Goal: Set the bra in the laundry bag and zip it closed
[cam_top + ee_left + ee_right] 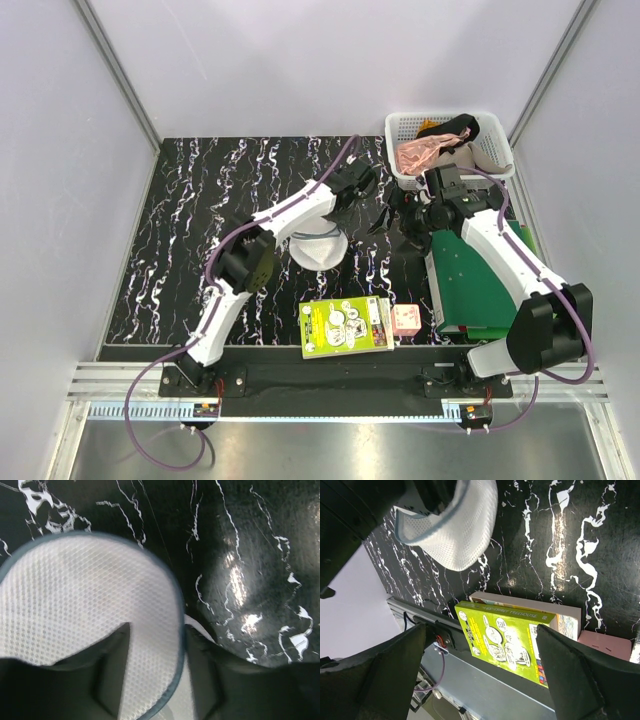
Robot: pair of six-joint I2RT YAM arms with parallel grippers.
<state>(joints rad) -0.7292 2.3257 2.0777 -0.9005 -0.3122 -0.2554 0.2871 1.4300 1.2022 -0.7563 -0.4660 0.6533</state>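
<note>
Bra: a beige-tan patch (487, 150) at the right side of the basket (400, 130), in the far right corner of the surface (200, 220), is most likely it. It is partly hidden, so this is not certain. No beige shows through the mesh in either wrist view, so I judge it is not yet bagged.
Laundry bag: the white mesh dome with a grey-blue rim (318, 250) sits near the middle of the surface, under the left forearm. It probably sits there so both arms can reach it.
Left gripper: its jaws (157, 642) stand partway in, one finger on each side of the bag's rimmed edge. I cannot tell whether they already bite the mesh. The straddle reads as a bid to lift that edge and open the mouth.
Right gripper: it is spread wide with nothing between the fingers (481, 630). It hangs between the bag and the basket, seemingly ready to fetch the bra.
Basket neighbours: a pink garment (420, 152) and a black garment (455, 128) lie with the bra, so the pick must single out the tan one.
Near edge: a green book (347, 326) lies here, with a pink block (405, 320) just beside it on its right. Both are apart from the bag.
Right edge: a green board (470, 285) lies under the right arm.
</note>
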